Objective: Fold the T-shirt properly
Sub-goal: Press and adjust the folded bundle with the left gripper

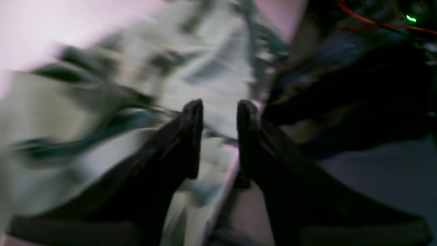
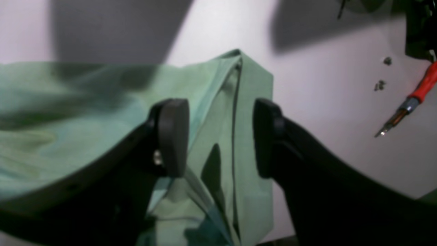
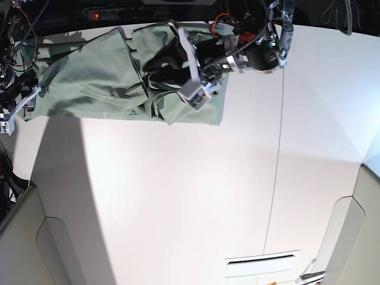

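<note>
The pale green T-shirt (image 3: 101, 77) lies crumpled and partly spread at the far left of the white table (image 3: 178, 196). My left gripper (image 3: 157, 63) reaches across the shirt's middle. The left wrist view is motion-blurred: the gripper (image 1: 220, 112) is open above rumpled fabric (image 1: 143, 78) near the table's far edge and holds nothing. My right gripper (image 3: 21, 105) is at the shirt's left end. In the right wrist view it (image 2: 220, 136) is open, its jaws either side of a folded shirt corner (image 2: 245, 112) with a dark seam.
A red-handled screwdriver (image 2: 420, 90) and small bits of debris (image 2: 379, 85) lie on the table right of the right gripper. A power strip (image 3: 119, 13) and cables (image 1: 368, 22) sit behind the table's far edge. A seam (image 3: 279, 148) runs across the tabletop.
</note>
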Available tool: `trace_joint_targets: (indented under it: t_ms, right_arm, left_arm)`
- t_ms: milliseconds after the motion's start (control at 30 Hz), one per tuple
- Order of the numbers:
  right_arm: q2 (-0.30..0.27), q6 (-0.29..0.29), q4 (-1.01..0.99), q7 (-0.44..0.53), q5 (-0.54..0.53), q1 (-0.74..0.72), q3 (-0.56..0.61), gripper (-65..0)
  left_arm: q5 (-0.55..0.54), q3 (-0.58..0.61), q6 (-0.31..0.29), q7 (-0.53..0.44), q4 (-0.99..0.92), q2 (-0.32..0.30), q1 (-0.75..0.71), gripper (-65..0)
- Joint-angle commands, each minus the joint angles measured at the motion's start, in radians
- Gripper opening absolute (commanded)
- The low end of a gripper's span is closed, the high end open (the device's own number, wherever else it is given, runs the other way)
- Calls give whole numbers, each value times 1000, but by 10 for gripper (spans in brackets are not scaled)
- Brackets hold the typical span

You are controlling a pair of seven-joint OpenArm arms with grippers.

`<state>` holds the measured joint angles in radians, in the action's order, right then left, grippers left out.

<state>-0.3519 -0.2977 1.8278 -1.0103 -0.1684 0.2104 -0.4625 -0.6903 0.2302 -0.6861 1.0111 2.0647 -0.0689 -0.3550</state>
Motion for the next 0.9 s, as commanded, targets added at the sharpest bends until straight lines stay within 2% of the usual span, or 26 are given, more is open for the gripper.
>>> trace_joint_targets:
  t_ms: [0, 100, 200, 667, 767, 867]
  right_arm:
    - [-16, 3, 15, 19, -4, -8, -8, -353]
    - [-16, 3, 15, 19, -4, -8, -8, -353]
    - [-16, 3, 15, 24, -4, -8, -8, -353]
    - [-16, 3, 15, 26, -4, -8, -8, -353]
    - [-17, 3, 15, 26, -4, -8, -8, -353]
    - [-16, 3, 15, 26, -4, -8, -8, -353]
  left_arm:
    - [20, -14, 1, -23, 15, 2, 0, -449]
    - [105, -39, 14, -28, 0, 2, 0, -417]
    - [109, -41, 16, -29, -13, 2, 0, -377]
    - [138, -41, 26, -48, -108, 2, 2, -377]
    - [201, -41, 92, -78, -107, 2, 9, -377]
    - [249, -41, 103, -87, -104, 2, 17, -377]
